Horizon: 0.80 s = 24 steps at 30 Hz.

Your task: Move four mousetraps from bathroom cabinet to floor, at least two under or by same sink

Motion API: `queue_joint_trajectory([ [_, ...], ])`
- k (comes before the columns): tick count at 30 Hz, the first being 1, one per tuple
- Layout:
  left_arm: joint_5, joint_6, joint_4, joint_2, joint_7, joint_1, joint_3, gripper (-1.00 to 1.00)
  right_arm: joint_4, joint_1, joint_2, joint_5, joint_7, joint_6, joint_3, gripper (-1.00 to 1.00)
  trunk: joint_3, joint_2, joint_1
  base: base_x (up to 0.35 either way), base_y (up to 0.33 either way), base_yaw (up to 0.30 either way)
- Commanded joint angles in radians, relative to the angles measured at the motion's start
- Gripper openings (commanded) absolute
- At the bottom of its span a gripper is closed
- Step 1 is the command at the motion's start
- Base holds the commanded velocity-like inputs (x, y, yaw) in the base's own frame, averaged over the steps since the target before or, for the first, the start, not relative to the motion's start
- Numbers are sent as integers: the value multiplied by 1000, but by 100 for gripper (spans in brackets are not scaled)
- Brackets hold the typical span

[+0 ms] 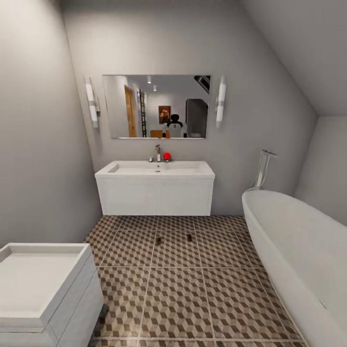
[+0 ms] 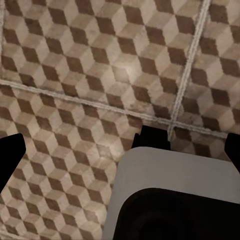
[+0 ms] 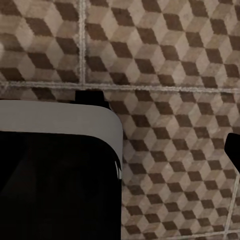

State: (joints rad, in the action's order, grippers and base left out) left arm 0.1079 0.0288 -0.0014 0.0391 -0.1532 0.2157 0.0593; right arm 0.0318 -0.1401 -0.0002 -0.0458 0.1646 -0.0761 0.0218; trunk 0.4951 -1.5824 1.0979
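Observation:
Two mousetraps lie on the bathroom floor (image 1: pixel 178 299) just in front of the bathroom sink (image 1: pixel 155 188), one (image 1: pixel 158 239) a little left of the other (image 1: pixel 189 237). They are small brown boards with dark parts. The sink is a wide white wall-hung basin with a metal tap (image 1: pixel 157 153) and a small red object (image 1: pixel 166 156) beside it. My left gripper (image 2: pixel 122 150) hangs open over the cube-patterned tiles, with dark fingertips (image 2: pixel 11 152) at both picture edges and nothing between them. My right gripper (image 3: pixel 120 150) is also open above the tiles beside my grey base (image 3: pixel 55 120). A white cabinet is in view.
A white oval tub (image 1: pixel 299 250) with a tall floor tap (image 1: pixel 262 168) fills the right side. A smaller white cabinet stands at the near left. A mirror (image 1: pixel 156 106) hangs above the sink. Tiled floor runs between the units.

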Motion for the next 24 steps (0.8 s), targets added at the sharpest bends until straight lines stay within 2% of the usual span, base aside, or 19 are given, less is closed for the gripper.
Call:
queue_joint_trajectory([
  [1,7,3,0,0,0,1,5,100,3,-1,0,-5,3,-5,2,100,1,-1,0,0,0,0],
  [13,6,3,0,-1,0,1,5,100,3,-1,0,-5,0,-4,1,100,1,-1,0,0,0,10],
  [24,4,3,0,-5,0,1,5,100,3,-1,0,-5,0,-4,1,100,1,-1,0,0,0,207],
])
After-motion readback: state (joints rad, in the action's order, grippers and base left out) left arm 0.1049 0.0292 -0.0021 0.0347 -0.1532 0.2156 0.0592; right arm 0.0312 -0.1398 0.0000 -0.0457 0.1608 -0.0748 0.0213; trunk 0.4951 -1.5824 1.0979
